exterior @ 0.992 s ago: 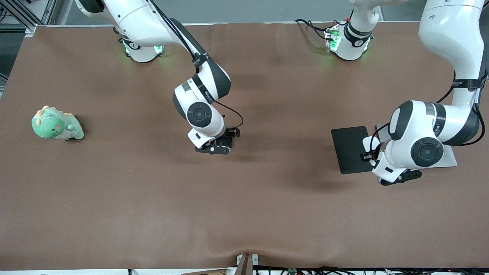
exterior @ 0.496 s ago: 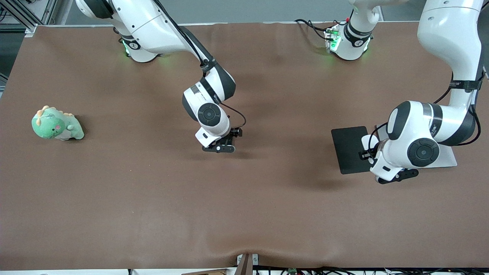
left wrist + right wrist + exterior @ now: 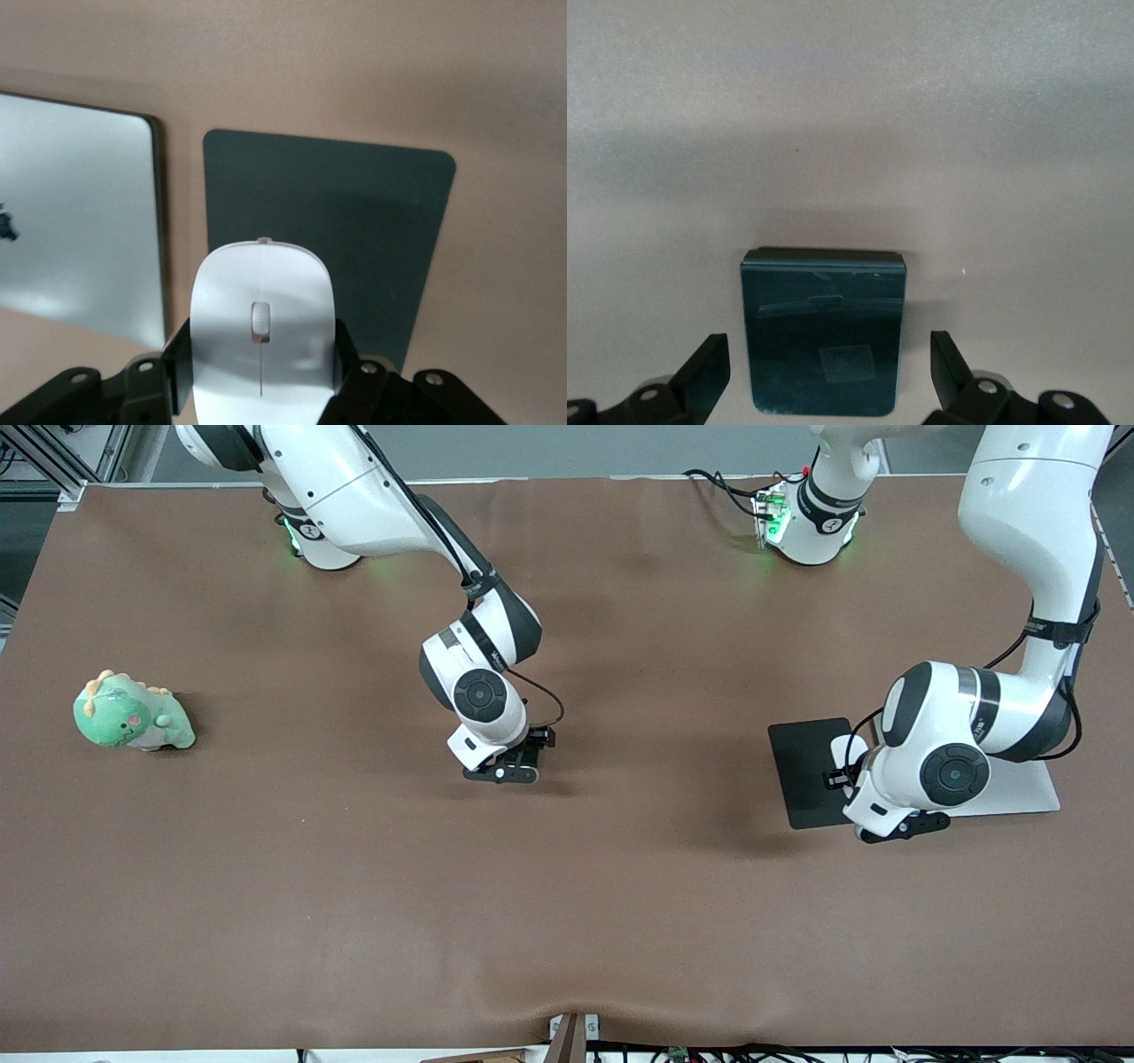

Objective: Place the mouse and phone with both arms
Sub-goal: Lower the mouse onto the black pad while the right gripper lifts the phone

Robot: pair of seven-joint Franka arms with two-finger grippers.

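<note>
The white mouse is clamped between the fingers of my left gripper, which is shut on its sides. It hangs well above the black mouse pad, at the pad's edge beside the silver laptop. In the front view only a sliver of the mouse shows past the left wrist. The black phone lies flat on the brown table near its middle. My right gripper stands open over it, one finger on each side and clear of its edges. In the front view the right hand hides the phone.
A green plush dinosaur sits near the right arm's end of the table. The left arm covers most of the laptop, which lies beside the pad toward the left arm's end. A brown cloth covers the table.
My left arm has carried the mouse a little toward the pad's middle. The right hand has shifted slightly over the phone and stays open.
</note>
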